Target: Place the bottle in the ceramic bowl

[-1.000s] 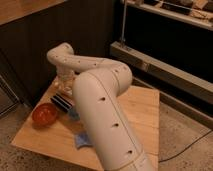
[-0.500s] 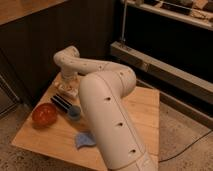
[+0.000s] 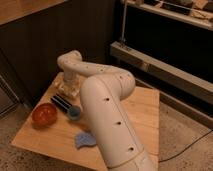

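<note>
The ceramic bowl [image 3: 44, 114], round, glossy and orange-red, sits on the wooden table [image 3: 135, 120] near its left edge. My white arm reaches over the table from the front. Its wrist points down at the far left part of the table. My gripper [image 3: 67, 90] hangs there, behind and to the right of the bowl. A pale shape at the gripper may be the bottle, but I cannot tell it apart from the gripper. The bowl looks empty.
A dark oblong object [image 3: 60, 103] lies between the bowl and a small blue cup [image 3: 75, 113]. A blue flat thing [image 3: 85, 139] lies near the table's front edge, next to my arm. A dark wall and a low shelf unit [image 3: 165, 75] stand behind the table.
My arm has moved slightly down over the second. The gripper stays over the same far left part of the table. The bowl and cup have not moved.
</note>
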You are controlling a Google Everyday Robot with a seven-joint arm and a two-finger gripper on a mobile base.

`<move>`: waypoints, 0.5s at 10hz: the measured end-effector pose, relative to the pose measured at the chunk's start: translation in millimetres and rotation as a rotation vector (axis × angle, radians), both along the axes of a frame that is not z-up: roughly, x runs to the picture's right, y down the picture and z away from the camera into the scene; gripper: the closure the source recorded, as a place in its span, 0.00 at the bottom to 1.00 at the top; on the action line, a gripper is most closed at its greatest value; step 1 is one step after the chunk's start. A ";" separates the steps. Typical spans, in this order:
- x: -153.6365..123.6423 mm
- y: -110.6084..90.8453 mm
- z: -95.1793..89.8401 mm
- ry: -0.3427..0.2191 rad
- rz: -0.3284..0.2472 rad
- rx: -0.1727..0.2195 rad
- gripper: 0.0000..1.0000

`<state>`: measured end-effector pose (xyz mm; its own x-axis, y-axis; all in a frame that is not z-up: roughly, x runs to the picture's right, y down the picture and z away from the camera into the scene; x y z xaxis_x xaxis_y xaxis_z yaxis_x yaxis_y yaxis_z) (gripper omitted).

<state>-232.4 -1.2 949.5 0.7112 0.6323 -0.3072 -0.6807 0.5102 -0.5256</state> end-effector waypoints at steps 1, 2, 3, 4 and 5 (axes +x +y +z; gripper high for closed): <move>-1.8 2.1 2.9 0.002 -0.011 -0.003 0.35; -1.7 5.6 6.9 0.010 -0.024 -0.009 0.35; -2.8 7.3 10.6 0.016 -0.033 -0.011 0.35; -3.5 9.0 14.5 0.025 -0.043 -0.014 0.35; -5.0 8.4 17.9 0.033 -0.051 -0.012 0.35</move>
<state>-237.4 7.2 967.4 0.7316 0.5916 -0.3387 -0.6712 0.5382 -0.5097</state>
